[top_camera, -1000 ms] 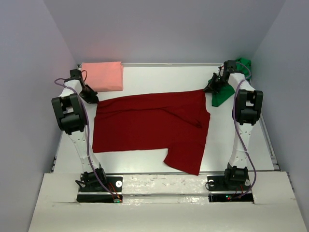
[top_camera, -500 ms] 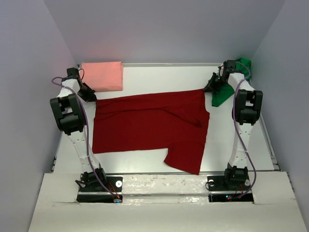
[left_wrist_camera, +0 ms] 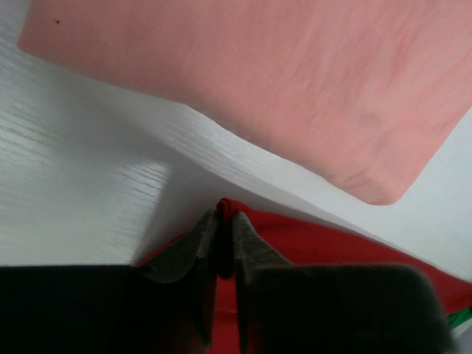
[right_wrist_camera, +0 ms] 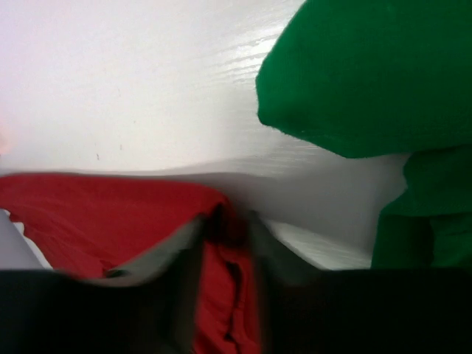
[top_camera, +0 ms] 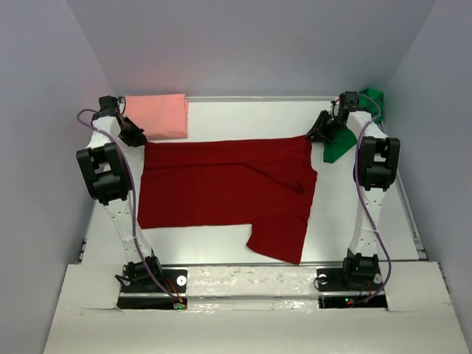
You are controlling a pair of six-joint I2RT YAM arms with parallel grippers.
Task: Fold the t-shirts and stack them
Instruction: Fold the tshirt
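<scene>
The dark red shirt (top_camera: 228, 188) is spread open in the middle of the table (top_camera: 251, 118), not yet folded, with one flap reaching toward the near edge. Its far left corner is clenched in the left claw (left_wrist_camera: 223, 221), and the right claw is opening at its far right corner. Behind them, the pink shirt (top_camera: 156, 116) is laid folded in the far left corner, so one piece is judged done. The green shirt (top_camera: 341, 149) is crumpled at the far right. Nothing is stacked yet.
</scene>
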